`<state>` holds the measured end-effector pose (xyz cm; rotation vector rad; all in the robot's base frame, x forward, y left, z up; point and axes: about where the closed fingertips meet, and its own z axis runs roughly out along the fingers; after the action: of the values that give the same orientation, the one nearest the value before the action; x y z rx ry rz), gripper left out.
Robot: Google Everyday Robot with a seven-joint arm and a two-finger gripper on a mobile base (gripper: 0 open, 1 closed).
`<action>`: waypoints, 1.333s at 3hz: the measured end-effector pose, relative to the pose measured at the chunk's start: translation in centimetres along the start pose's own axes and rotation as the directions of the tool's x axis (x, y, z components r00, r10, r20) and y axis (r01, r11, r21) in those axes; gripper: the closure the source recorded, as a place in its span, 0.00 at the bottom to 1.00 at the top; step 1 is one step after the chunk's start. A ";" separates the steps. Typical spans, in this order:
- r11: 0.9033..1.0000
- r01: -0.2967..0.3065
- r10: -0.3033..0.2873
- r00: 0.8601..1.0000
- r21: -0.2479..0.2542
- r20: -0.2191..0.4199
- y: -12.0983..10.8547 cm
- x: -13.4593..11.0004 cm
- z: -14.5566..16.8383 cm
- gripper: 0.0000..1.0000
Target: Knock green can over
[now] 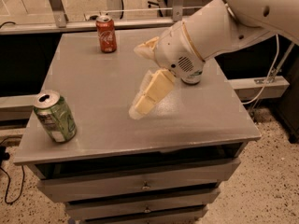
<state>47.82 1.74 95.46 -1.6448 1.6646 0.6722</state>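
Note:
The green can [55,116] stands upright near the front left corner of the grey table [93,73], silver top with pull tab showing. My gripper [139,80] hangs over the middle of the table, to the right of the can and well apart from it. Its two cream fingers are spread wide: one long finger [150,93] points down and left towards the table, the other [145,48] sits higher up. It holds nothing. The white arm [210,29] reaches in from the upper right.
A red cola can [106,34] stands upright at the back of the table. A light object [190,80] is mostly hidden under the wrist. The table has drawers [140,185] below. A metal rail [70,26] runs behind it.

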 end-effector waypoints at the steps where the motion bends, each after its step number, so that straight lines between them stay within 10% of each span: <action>1: 1.000 0.012 -0.012 0.999 -0.010 0.032 0.2 -0.9 1.5 0.00; 4: 0.996 0.000 0.029 0.950 -0.094 0.311 1.8 -5.5 12.7 0.00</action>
<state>47.27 15.10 91.58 -1.4986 1.4356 0.9767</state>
